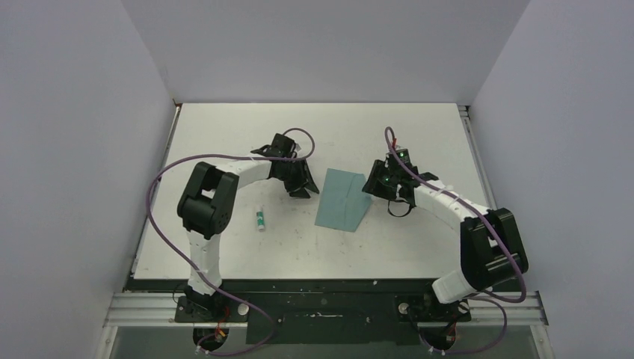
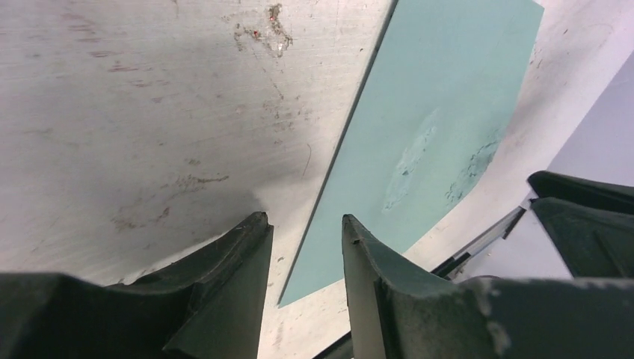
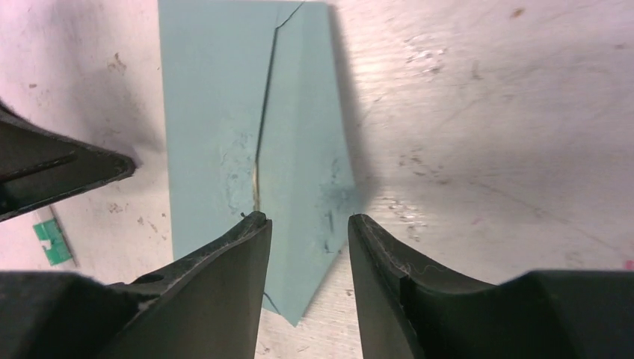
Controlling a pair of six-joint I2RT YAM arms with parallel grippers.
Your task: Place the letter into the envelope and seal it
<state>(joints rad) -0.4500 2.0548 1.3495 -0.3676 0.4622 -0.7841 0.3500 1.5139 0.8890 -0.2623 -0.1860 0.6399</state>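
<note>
**A:** Item: envelope (image 1: 340, 199). Teal, lying near the middle of the table (image 1: 247, 134), between the two arms. Its flap (image 3: 303, 142) is open, pointing out to the right of the body, and throws a shadow on its right side, so it looks slightly raised rather than stuck down.

**B:** Item: letter. None shows anywhere on the table, so it is judged to be inside the envelope. A pale sliver (image 3: 256, 187) along the flap's crease may be its edge, but it is too thin to tell.

**A:** Item: left gripper (image 2: 303, 224). Jaws parted with nothing between them, at the envelope's left edge. Item: right gripper (image 3: 303, 221). Jaws parted and empty, over the pointed end of the flap.

**B:** Step in hand, by judgement: sealing. To do it well, one arm pins the body near its left edge so the paper cannot slide. The other folds the flap over and presses it from crease to tip, low and slow. A sideways push risks dragging or creasing the envelope.

**A:** Hard to make out:
- whether either fingertip touches the paper
- whether the smudges on the flap are glue or wear

Item: glue stick (image 1: 260, 219). White and green, lying well apart to the left, beside the left arm.
</note>
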